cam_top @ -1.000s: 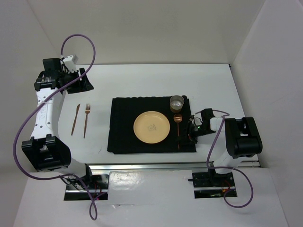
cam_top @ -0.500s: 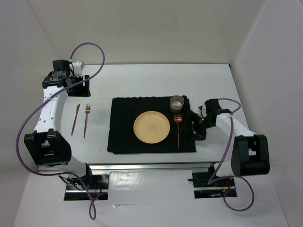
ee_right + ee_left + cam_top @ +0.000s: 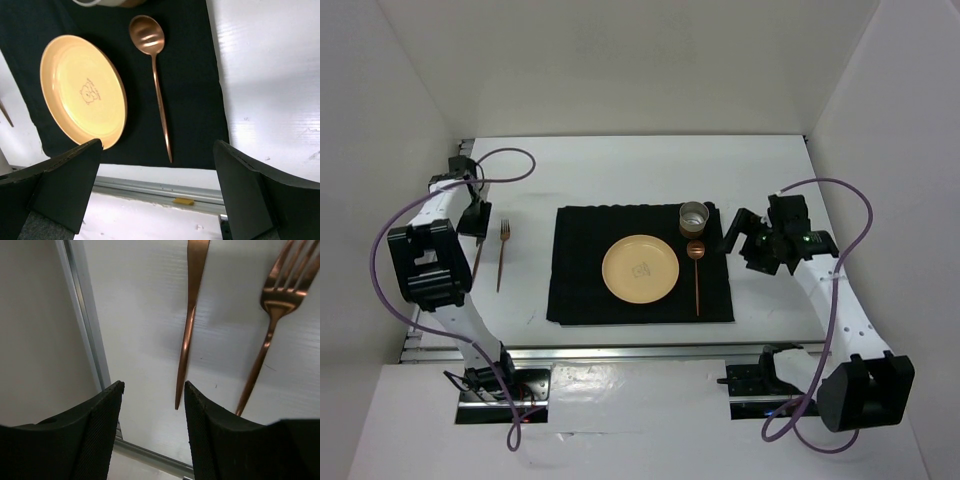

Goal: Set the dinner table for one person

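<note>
On the white dinner table (image 3: 620,170) lies a black placemat (image 3: 582,270) carrying a yellow plate (image 3: 640,269), a copper spoon (image 3: 696,275) to its right and a metal cup (image 3: 694,216) above the spoon. A copper fork (image 3: 503,255) and knife (image 3: 475,270) lie left of the mat. My left gripper (image 3: 475,220) hangs open over the knife's far end. In the left wrist view the knife (image 3: 189,330) ends just ahead of the left gripper (image 3: 152,385), beside the fork (image 3: 272,315). My right gripper (image 3: 745,243) stands wide open, empty, at the mat's right edge; the right gripper (image 3: 157,145) looks down on the spoon (image 3: 156,85) and plate (image 3: 82,97).
A metal rail (image 3: 85,330) runs along the table's left edge, close to the left fingers (image 3: 95,430). Another rail (image 3: 150,187) borders the near edge below the mat. White walls enclose the table on three sides. Bare tabletop (image 3: 270,75) lies right of the mat.
The right gripper opened, let go of the spoon on the mat and drew back to the right. The left arm swung down from the far corner to above the knife, jaws narrowing slightly.
</note>
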`<state>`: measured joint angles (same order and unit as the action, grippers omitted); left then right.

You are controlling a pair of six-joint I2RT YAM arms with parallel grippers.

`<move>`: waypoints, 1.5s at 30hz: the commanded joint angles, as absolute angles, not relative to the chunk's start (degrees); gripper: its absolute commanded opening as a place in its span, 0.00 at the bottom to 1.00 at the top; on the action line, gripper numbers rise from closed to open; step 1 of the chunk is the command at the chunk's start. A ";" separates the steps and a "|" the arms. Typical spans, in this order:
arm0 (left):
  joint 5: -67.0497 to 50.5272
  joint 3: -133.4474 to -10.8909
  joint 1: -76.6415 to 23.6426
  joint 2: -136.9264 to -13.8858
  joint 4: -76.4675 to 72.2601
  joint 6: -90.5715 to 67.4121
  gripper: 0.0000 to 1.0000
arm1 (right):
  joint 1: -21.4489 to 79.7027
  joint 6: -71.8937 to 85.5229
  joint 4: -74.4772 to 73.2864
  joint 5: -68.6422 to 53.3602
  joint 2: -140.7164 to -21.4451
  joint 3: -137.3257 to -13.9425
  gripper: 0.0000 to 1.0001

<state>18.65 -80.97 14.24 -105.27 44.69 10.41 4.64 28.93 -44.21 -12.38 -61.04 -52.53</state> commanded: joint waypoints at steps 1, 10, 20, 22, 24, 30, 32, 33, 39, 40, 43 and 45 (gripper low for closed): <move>17.68 -82.10 14.77 -108.01 44.21 10.37 0.60 | 5.10 28.12 -44.74 -12.30 -62.83 -52.81 1.00; 10.04 -83.57 18.71 -118.29 43.32 10.81 0.61 | 9.93 28.56 -44.21 -10.55 -66.09 -59.85 1.00; 3.52 -81.39 19.86 -115.85 43.77 12.30 0.60 | 11.34 29.71 -44.82 -8.44 -65.57 -59.85 1.00; 1.50 -80.86 19.86 -112.52 42.46 12.30 0.61 | 11.34 29.71 -44.82 -9.05 -66.27 -59.85 1.00; -0.60 -81.38 19.86 -110.05 41.67 11.70 0.62 | 11.34 29.71 -44.82 -9.05 -66.80 -59.85 1.00; -7.38 -82.62 17.94 -105.12 42.88 11.69 0.62 | 12.39 31.55 -44.82 -9.05 -65.49 -58.37 0.99; -7.38 -82.62 17.40 -105.73 44.03 12.30 0.61 | 12.39 32.60 -44.82 -8.53 -64.08 -57.48 0.99; -7.38 -82.62 16.88 -106.60 44.56 12.30 0.61 | 12.39 32.61 -44.82 -8.53 -63.55 -56.09 0.99; -5.54 -82.62 16.88 -108.90 45.09 13.35 0.58 | 12.39 33.22 -45.87 -7.29 -59.68 -53.70 0.99; -7.36 -83.23 16.88 -108.90 45.78 13.36 0.58 | 12.39 33.22 -45.88 -6.77 -58.98 -53.09 0.99; -7.91 -83.23 15.56 -109.59 47.02 13.36 0.56 | 12.39 33.22 -45.88 -6.77 -58.45 -51.95 0.99; -7.21 -82.62 14.16 -110.30 47.02 13.36 0.56 | 12.39 33.22 -45.88 -6.77 -58.45 -51.42 0.99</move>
<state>-5.61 -81.97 15.99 -109.03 45.41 12.08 11.86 32.88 -45.23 -8.10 -59.57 -52.38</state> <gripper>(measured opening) 0.561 0.989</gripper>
